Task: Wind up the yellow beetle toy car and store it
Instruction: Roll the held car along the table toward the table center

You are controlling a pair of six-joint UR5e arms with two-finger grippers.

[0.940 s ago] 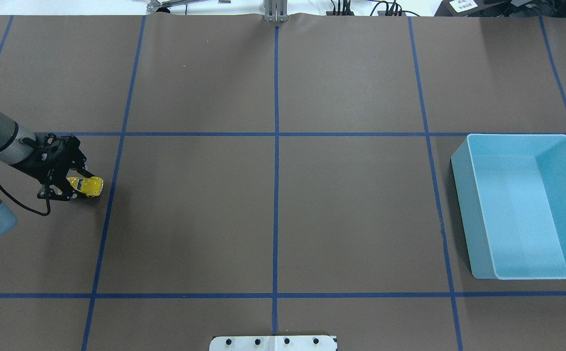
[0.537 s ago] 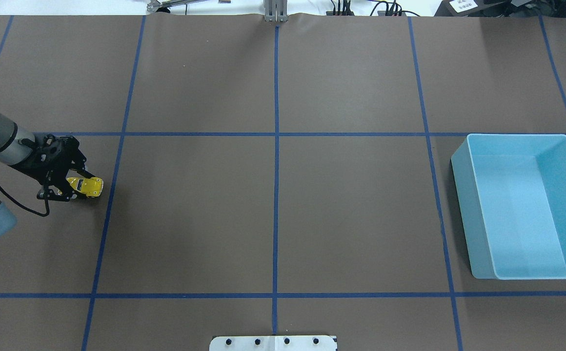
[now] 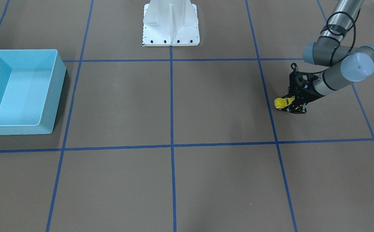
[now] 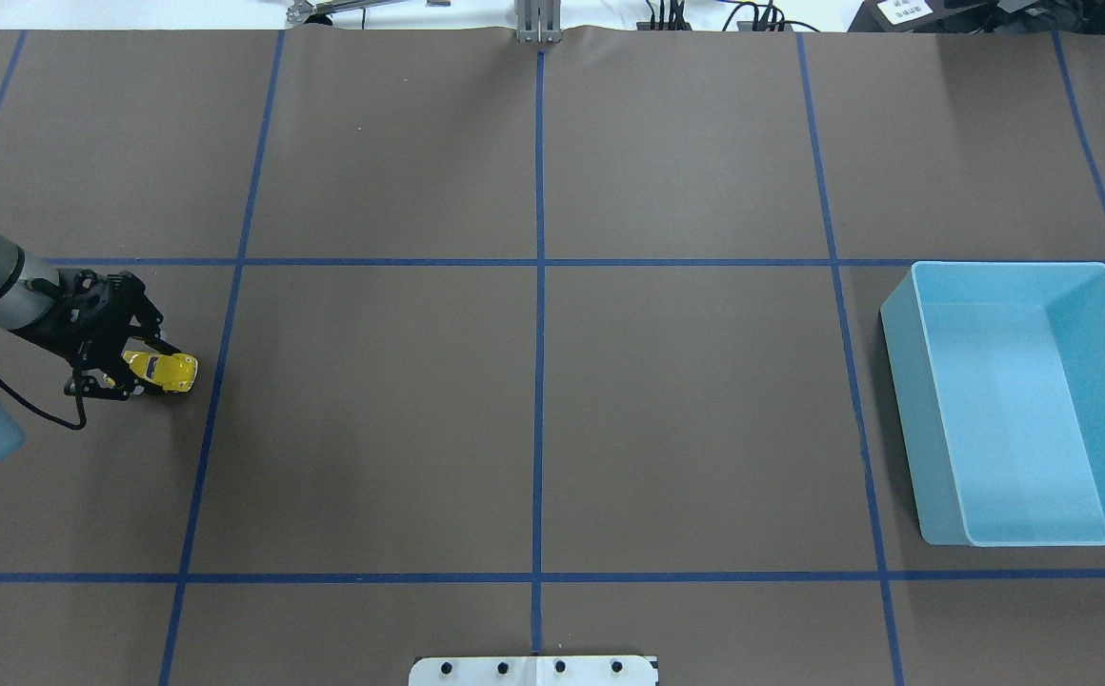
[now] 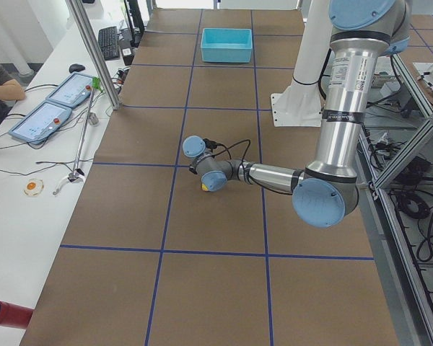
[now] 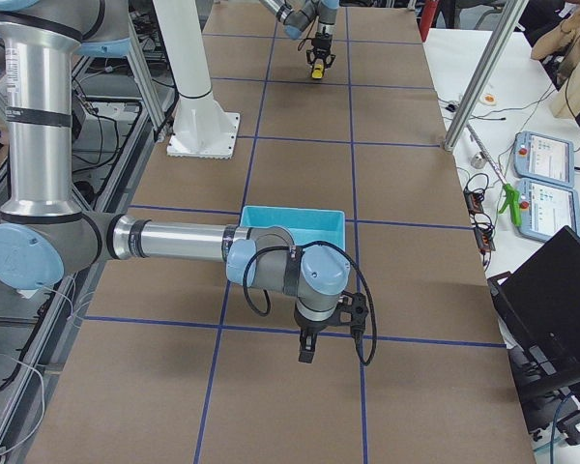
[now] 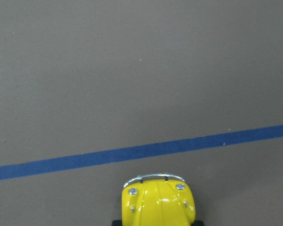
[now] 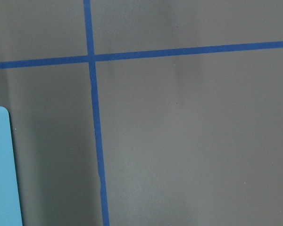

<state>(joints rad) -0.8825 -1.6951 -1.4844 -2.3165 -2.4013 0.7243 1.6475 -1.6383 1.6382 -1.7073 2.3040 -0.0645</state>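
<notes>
At overhead view's left, left hand (image 4: 138,370) is clamping yellow beetle toy car (image 4: 170,372)
Glossy rounded shell could be slipping free while dragging on desk (image 4: 371,429)

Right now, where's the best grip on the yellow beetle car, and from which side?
Across the two door sides of the small yellow rounded beetle toy car, behind mid-body, coming from above its rear, as the left claw straddles it now. Roof and hood are domed and would likely slip; the sides are flatter.
</notes>
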